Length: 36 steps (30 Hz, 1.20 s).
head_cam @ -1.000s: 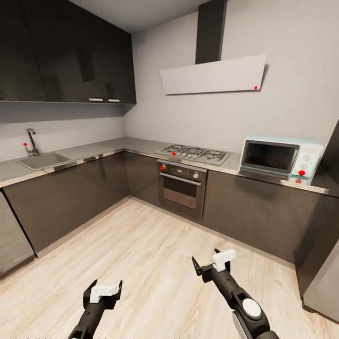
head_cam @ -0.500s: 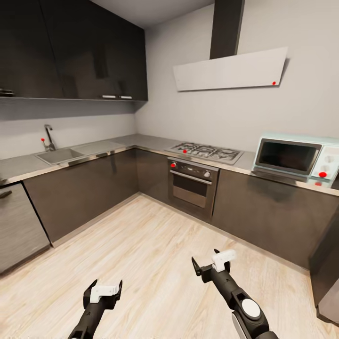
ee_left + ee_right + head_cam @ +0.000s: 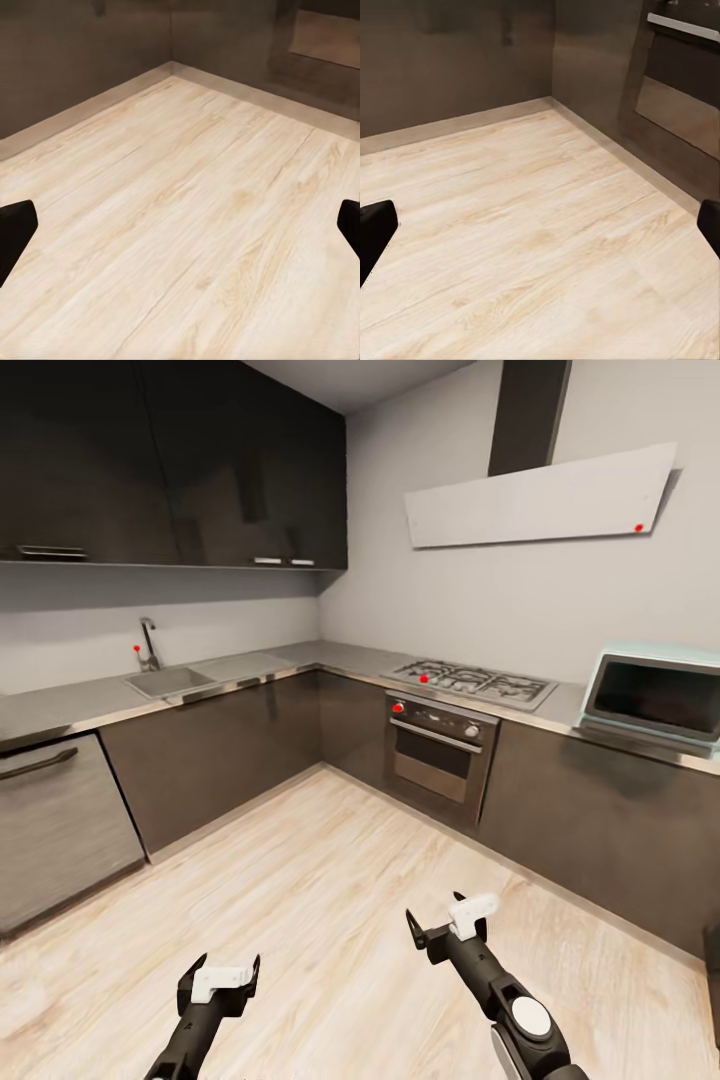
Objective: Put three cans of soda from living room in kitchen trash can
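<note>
Robot stands in the kitchen, on the light wood plank floor (image 3: 330,880), facing the corner of dark grey cabinets (image 3: 220,750). The built-in oven (image 3: 437,760) with the gas hob (image 3: 470,682) above it sits right of centre; the steel sink (image 3: 168,681) is at middle left; the pale blue microwave (image 3: 655,698) rests on the grey countertop (image 3: 340,655) at the right edge.

Both arms are held low and forward over bare floor, probably a travel posture while the bin is sought.

The left hand (image 3: 222,980), lower left, is spread wide and holds 0 items. The right hand (image 3: 455,923), lower centre-right, is likewise wide open and touches nothing.

No soda can or tan bin is in view here.
</note>
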{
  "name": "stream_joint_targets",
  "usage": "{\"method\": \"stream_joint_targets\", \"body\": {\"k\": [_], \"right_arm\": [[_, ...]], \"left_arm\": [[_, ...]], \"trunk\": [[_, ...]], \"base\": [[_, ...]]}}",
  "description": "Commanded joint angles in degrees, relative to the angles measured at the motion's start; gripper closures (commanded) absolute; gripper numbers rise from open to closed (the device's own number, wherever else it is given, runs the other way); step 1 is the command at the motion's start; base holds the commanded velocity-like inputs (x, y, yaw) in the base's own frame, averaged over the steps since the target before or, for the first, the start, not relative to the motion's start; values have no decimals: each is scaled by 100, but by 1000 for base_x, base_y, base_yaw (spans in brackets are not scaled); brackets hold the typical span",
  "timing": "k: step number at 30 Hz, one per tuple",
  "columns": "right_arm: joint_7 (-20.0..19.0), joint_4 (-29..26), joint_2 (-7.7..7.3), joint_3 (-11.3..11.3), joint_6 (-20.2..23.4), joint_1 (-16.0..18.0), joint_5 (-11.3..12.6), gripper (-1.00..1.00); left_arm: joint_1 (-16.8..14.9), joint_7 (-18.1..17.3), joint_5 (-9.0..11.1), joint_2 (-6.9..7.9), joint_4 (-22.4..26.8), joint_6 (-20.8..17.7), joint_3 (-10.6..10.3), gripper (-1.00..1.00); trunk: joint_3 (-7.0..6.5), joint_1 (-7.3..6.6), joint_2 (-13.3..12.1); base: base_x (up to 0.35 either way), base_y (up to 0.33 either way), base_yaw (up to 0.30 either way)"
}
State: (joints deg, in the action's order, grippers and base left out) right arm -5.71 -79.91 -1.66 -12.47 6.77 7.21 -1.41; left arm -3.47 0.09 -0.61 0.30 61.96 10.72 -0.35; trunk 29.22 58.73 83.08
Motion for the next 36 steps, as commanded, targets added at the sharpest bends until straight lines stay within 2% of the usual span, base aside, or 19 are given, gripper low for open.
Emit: {"method": "stream_joint_targets", "body": {"k": [1,9,18,36], "right_arm": [[0,0,2,0,0,0,0,-100],[0,4,5,-8,0,0,-1,-100],[8,54,6,-115,0,0,-5,-100],[9,63,7,-125,0,0,-9,-100]], "left_arm": [[1,0,0,1,0,0,0,-100],[1,0,7,1,0,0,0,-100],[2,2,2,-1,0,0,0,-100],[4,9,0,-3,0,0,-8,-100]], "trunk": [[4,0,0],[30,0,0],[37,0,0],[38,0,0]], "base": [[0,0,216],[0,0,219],[0,0,231],[0,0,237]]}}
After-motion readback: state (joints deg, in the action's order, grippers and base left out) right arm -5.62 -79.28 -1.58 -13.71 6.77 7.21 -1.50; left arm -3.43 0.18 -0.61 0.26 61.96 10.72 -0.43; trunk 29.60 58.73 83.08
